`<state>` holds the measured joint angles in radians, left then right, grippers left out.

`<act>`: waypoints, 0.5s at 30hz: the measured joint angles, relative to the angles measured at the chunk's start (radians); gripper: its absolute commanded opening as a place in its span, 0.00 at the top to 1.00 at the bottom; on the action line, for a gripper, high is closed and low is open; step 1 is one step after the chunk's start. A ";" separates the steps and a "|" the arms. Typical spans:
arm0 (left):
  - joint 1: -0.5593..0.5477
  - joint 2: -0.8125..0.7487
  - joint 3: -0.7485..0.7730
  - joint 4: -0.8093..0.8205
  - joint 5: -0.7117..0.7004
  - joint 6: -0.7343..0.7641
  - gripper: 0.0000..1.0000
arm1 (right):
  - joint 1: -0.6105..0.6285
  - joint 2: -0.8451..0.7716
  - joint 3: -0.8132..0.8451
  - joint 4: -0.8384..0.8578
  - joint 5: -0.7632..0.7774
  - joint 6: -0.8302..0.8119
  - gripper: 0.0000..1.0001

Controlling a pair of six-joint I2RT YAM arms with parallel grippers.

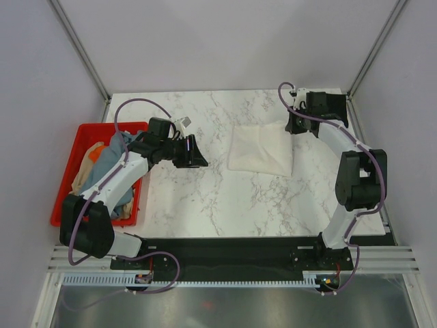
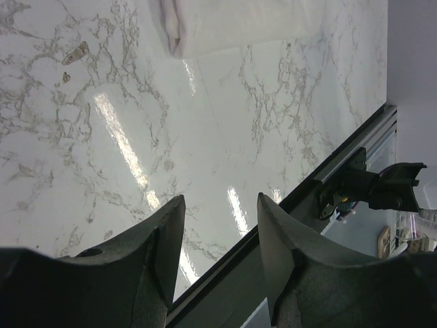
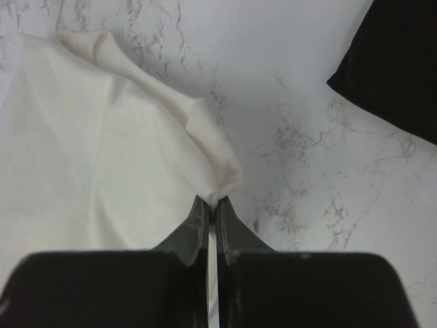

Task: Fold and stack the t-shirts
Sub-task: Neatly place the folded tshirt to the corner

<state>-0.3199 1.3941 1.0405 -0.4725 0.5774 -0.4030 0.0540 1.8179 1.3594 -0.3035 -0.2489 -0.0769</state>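
I find the right gripper (image 3: 213,205) pinched on 1 corner of the cream t-shirt (image 3: 89,157), which lies left of it and nearer my base. I judge it light and limp, best held at edges. The left gripper (image 2: 220,236) stands open, empty.

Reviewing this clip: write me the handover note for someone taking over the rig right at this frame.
Left gripper: open, empty, above the table between the red crate and the cream-white t-shirt.
Right gripper: shut on that shirt's far right corner.
Done: the cream-white t-shirt lies folded mid-table.
Left: let go of the corner, then fold and stack the other t-shirts, which are heaped unfolded in the crate.
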 measured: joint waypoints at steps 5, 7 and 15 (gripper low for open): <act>0.000 0.000 0.000 -0.002 0.000 0.005 0.46 | 0.000 0.034 0.051 -0.019 0.093 -0.026 1.00; 0.000 0.000 0.000 -0.002 0.000 0.005 0.46 | -0.004 0.045 0.071 -0.024 0.127 -0.037 1.00; 0.000 0.000 0.000 -0.002 0.003 0.006 0.46 | -0.053 0.080 0.183 -0.027 0.196 -0.105 1.00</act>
<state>-0.3199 1.3941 1.0401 -0.4744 0.5808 -0.3973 0.0010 1.8980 1.5421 -0.3305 -0.0525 -0.1818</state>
